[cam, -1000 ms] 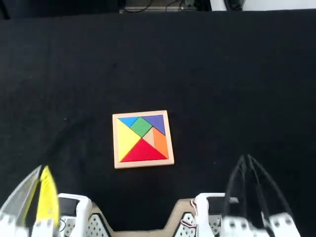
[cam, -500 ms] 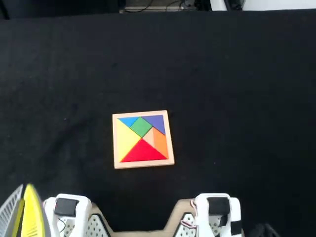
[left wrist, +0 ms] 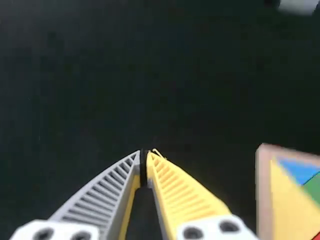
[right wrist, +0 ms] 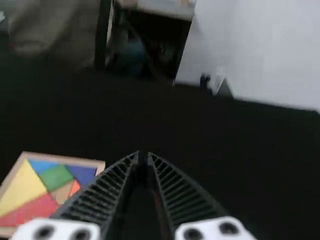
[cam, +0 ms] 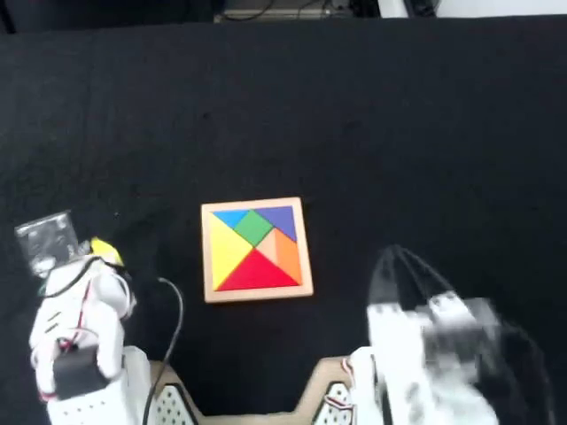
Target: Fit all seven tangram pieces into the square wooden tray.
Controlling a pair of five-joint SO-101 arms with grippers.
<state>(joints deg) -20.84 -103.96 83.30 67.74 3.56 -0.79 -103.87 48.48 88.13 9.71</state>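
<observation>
On the black table, the filled tray lies between both arms' empty, closed jaws.

The black cloth covering the table looks matt and soft, with a faintly uneven weave and no shine. The square tray of pale wood has a smooth, unvarnished-looking rim with a dull finish. The flat coloured tangram pieces in it carry even, opaque paint, smooth and close to matt. The left gripper is moulded plastic, one finger yellow and one pale grey, both ribbed and slightly satin. The right gripper is black ribbed plastic. The white arm housings are smooth plastic with a mild sheen.
</observation>
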